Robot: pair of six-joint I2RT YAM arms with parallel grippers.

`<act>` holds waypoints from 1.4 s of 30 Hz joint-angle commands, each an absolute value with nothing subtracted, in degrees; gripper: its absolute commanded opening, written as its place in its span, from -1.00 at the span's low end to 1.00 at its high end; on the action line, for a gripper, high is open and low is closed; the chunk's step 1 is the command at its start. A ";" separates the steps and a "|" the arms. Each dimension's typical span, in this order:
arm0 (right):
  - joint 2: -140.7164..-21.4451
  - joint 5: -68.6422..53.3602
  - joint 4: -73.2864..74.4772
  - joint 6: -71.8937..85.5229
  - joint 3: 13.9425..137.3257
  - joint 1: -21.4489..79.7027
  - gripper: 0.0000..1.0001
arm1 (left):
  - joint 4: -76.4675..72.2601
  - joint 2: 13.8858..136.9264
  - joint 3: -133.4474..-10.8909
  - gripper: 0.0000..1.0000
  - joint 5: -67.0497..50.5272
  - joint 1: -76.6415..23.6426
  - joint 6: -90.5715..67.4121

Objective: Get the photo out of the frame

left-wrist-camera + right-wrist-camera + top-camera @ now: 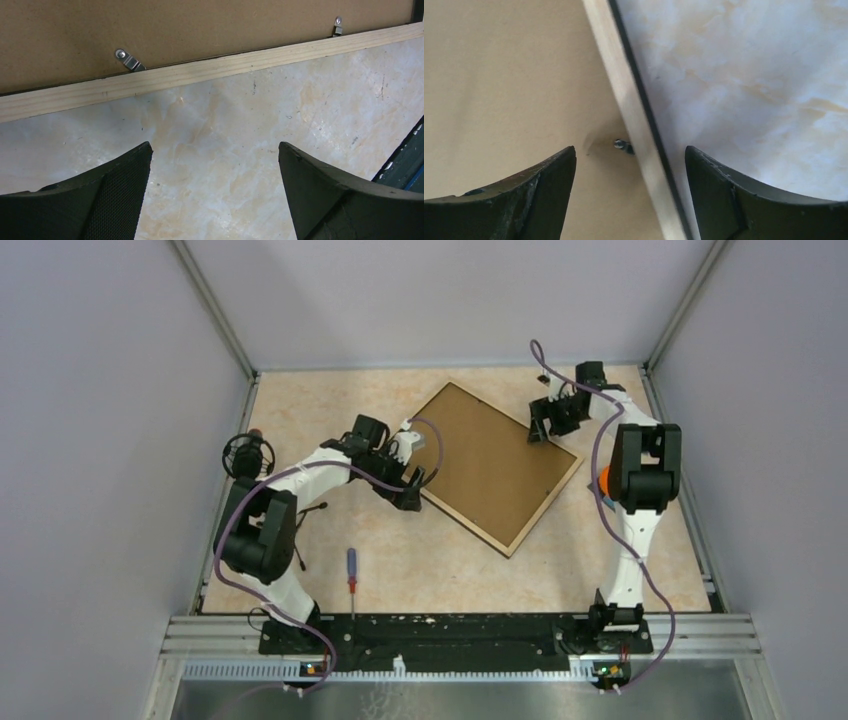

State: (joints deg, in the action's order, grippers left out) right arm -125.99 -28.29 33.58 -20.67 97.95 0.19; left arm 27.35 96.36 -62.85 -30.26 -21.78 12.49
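The frame [495, 465] lies face down and turned at an angle in the middle of the table, its brown board back up inside a pale wood rim [200, 75]. Small metal clips [129, 61] hold the board against the rim. The photo is hidden under the board. My left gripper [408, 485] is open at the frame's left edge, and in the left wrist view its fingertips [145, 150] sit over bare table just short of the rim. My right gripper [543, 425] is open over the upper right edge, with the rim [634, 115] and a clip [623, 145] between its fingers.
A screwdriver [351, 570] with a blue and red handle lies near the front, between the arm bases. A round black object [247, 453] stands at the left edge of the table. Grey walls close the table in on three sides.
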 commanded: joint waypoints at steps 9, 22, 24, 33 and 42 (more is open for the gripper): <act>-109.19 -40.26 38.28 -18.93 72.12 0.26 0.54 | 19.30 101.51 -62.42 0.97 -33.79 -21.47 10.74; -100.10 -47.19 44.26 -18.88 58.33 3.74 0.51 | 20.19 106.00 -68.00 0.97 -33.33 -21.53 12.17; -98.72 -46.69 44.02 -18.30 58.00 3.95 0.51 | 20.44 105.58 -67.56 0.97 -33.31 -21.53 12.22; -93.63 -42.91 47.31 -20.23 58.73 4.94 0.51 | 25.03 94.21 -63.42 0.89 -28.18 -21.53 14.89; -81.86 -44.14 44.05 -17.83 59.22 5.21 0.53 | 42.63 77.47 -58.54 0.82 -20.51 -21.51 24.78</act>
State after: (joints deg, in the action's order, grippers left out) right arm -87.07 -41.19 46.09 -19.25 58.11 4.49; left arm 32.49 82.52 -61.21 -24.45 -21.43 19.09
